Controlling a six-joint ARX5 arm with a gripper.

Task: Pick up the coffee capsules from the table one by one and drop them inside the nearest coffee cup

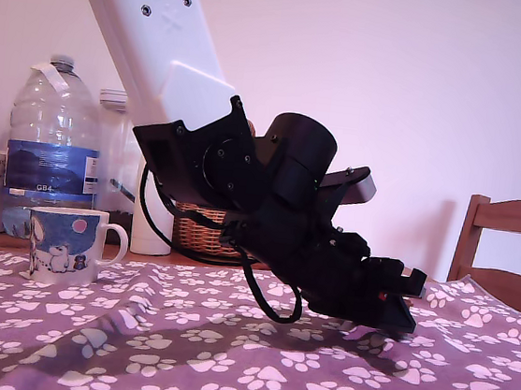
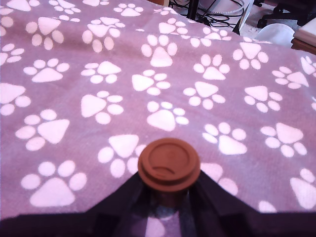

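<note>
The exterior view sat low, about level with the table (image 1: pixel 223 360), looking across its cloth toward the far wall, with the arm close and side-on. The wrist view looked at a slant across the cloth from close range. Both shared the paw-print cloth beneath the gripper (image 1: pixel 389 308).

White upper arm link (image 1: pixel 152 27) showing dark screws and embossed lettering; black wrist housing (image 1: pixel 272 173), black gripper (image 1: pixel 390 299), black cable (image 1: pixel 263 299) looping beneath.

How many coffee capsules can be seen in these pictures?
1. The coffee capsule sits between the fingers of the pincer, low over the purple cloth. In the exterior view the arm hides it; others may be hidden too.
</note>
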